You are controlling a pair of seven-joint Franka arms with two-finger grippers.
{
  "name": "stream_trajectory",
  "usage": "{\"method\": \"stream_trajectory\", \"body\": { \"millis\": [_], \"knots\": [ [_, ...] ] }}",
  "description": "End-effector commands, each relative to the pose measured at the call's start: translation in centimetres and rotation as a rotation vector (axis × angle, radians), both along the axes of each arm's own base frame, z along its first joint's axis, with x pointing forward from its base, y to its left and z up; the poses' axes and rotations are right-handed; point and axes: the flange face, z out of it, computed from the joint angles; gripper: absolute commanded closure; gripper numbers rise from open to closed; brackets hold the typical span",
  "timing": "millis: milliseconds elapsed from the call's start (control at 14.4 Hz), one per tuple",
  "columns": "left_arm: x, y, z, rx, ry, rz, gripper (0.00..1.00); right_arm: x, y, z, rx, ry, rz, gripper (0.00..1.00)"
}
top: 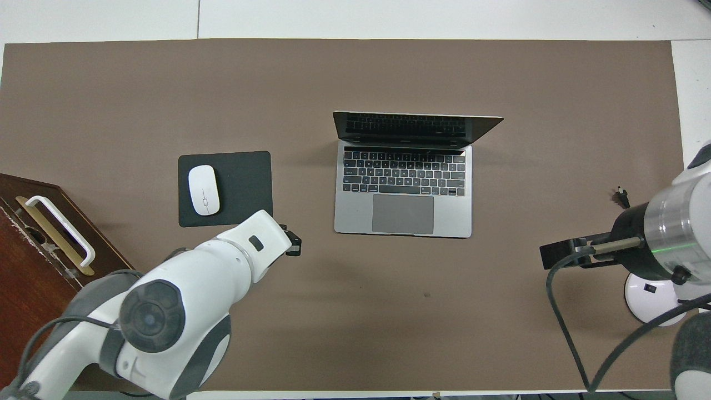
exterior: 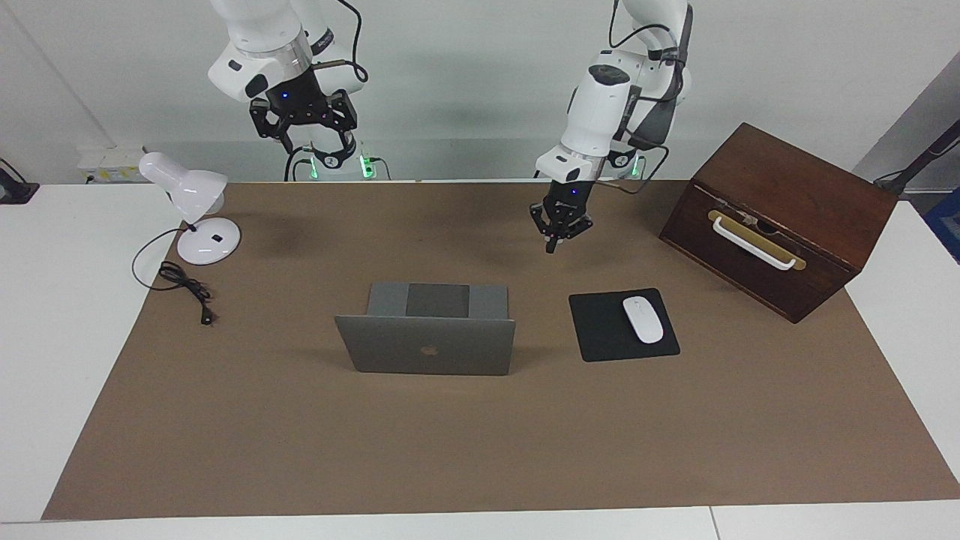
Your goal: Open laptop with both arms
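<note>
Laptop (exterior: 431,341) is already sitting open; left jaws (exterior: 553,238) hanging together above counter (exterior: 300,450), right jaws (exterior: 304,124) hanging apart, both off it. Judging retreat: lift straight, avoid lid.

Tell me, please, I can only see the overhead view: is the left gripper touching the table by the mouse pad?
Observer: No. From the facing view, the left gripper hangs in the air above the brown mat and touches nothing.
Operator: What about the right gripper?
Observer: The right gripper is up in the air too, higher than the head of the white desk lamp.
Operator: Is there a picture on the outside of the laptop's lid?
Observer: Yes. The laptop has a dark apple logo in the middle of its raised lid.
</note>
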Motion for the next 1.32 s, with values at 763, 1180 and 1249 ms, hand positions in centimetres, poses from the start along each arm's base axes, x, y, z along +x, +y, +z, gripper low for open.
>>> {"method": "stream_trajectory", "body": {
  "millis": [763,1180,1249],
  "knots": [
    [1.6,11.1,14.5,0.182,0.263,-0.118,1.0,2.6,-1.6,-4.2,0.001,-0.054,-0.032,0.0],
    [0.9,18.4,17.6,0.183,0.261,-0.143,1.0,6.2,-2.9,-5.3,-0.003,-0.071,-0.008,0.0],
    [0.8,19.1,17.8,0.183,0.27,-0.138,1.0,6.7,-3.0,-5.1,-0.002,-0.078,-0.004,0.0]
  ]
}}
